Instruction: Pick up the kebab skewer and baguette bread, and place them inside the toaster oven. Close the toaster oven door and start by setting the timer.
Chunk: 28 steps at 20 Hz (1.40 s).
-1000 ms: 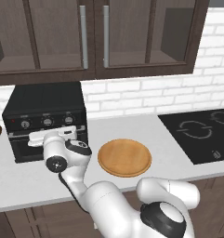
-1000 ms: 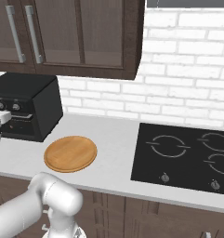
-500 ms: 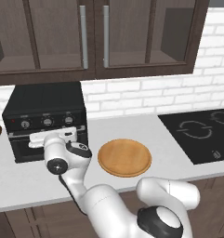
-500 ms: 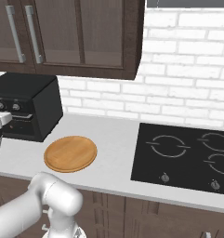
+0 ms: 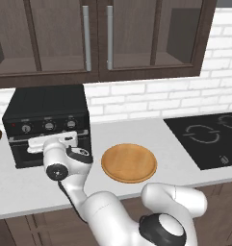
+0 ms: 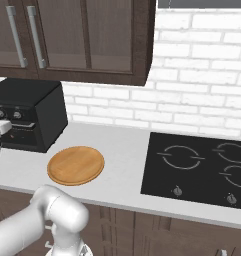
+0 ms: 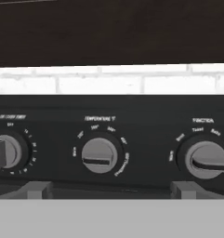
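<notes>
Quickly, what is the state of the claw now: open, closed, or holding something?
Claw: at the toaster oven front; open or closed cannot be told.

black toaster oven (image 5: 45,108) with 3 silver-grey knobs (image 7: 99,155) and white lettering; round golden-brown wooden plate (image 5: 129,162); pale grey counter (image 6: 123,150); white brick wall (image 6: 202,90); dark brown cabinets (image 5: 98,38); black cooktop (image 6: 202,167) with grey rings.

The toaster oven (image 5: 46,110) stood at the left end of the tabletop (image 5: 175,161), against the brick wall (image 5: 151,98) and under the cabinets (image 5: 96,38). The wooden plate (image 5: 129,162) lay just right of it, nearer the front edge. The cooktop (image 5: 206,137) sat well apart to the right. Three knobs (image 7: 99,155) ran in a row across the oven's front panel.
</notes>
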Tool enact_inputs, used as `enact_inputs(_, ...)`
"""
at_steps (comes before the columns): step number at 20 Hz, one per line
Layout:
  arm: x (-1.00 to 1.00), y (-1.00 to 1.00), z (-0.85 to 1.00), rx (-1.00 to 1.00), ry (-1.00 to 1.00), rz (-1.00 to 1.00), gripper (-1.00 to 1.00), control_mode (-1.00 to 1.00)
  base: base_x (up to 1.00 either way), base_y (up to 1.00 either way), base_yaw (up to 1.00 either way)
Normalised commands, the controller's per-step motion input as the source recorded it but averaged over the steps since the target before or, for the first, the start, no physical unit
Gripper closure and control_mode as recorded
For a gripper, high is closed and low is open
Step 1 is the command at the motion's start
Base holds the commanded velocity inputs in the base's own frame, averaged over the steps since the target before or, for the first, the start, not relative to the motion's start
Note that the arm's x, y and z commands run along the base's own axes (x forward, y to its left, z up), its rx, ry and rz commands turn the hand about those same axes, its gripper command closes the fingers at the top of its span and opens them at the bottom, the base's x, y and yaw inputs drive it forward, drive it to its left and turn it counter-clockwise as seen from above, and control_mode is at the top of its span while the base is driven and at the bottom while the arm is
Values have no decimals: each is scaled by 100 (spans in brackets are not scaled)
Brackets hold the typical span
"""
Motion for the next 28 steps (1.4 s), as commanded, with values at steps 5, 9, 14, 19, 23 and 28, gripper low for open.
enact_inputs(5,0,18,0,0,0,0,-100,-100,0,0,0)
enact_inputs(9,0,21,1,0,0,0,-100,-100,0,0,0)
enact_inputs(14,0,30,0,0,0,0,-100,-100,0,0,0)
enact_inputs(19,0,28,0,0,0,0,-100,-100,0,0,0)
enact_inputs(23,0,27,0,0,0,0,-100,-100,0,0,0)
enact_inputs(28,0,26,0,0,0,0,-100,-100,0,0,0)
